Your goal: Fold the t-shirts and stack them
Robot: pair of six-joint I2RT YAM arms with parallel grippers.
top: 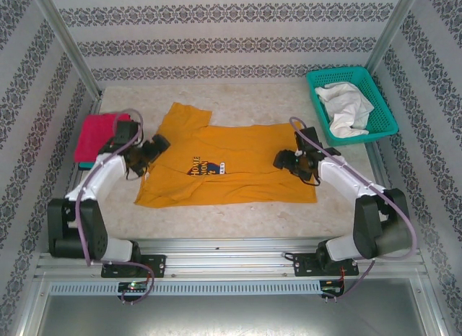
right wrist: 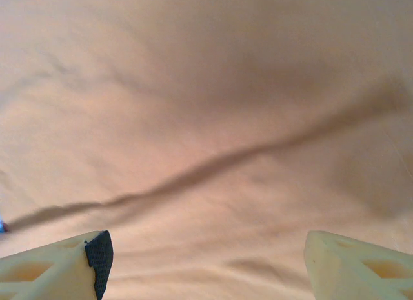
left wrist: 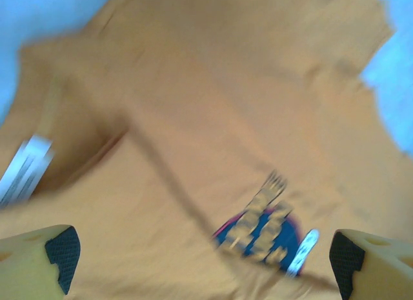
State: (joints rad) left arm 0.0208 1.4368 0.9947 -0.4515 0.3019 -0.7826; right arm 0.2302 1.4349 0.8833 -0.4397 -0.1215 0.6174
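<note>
A mustard-orange t-shirt (top: 231, 162) lies spread flat on the table, its dark chest logo (top: 203, 168) facing up. My left gripper (top: 154, 148) hovers at the shirt's left edge, open. In the left wrist view the gripper (left wrist: 203, 258) stands wide over the blurred orange t-shirt (left wrist: 193, 106) and the logo (left wrist: 271, 226). My right gripper (top: 281, 160) is over the shirt's right part, open. The right wrist view has the gripper (right wrist: 206, 264) above creased orange cloth (right wrist: 206, 119), nothing between its fingers. A folded magenta shirt (top: 97, 134) lies at the far left on a sliver of teal cloth (top: 85, 165).
A teal lattice basket (top: 375, 83) holding white cloth (top: 346, 108) stands at the back right corner. Patterned walls and metal posts enclose the table (top: 245, 101). Bare tabletop (top: 238, 213) runs in front of the shirt.
</note>
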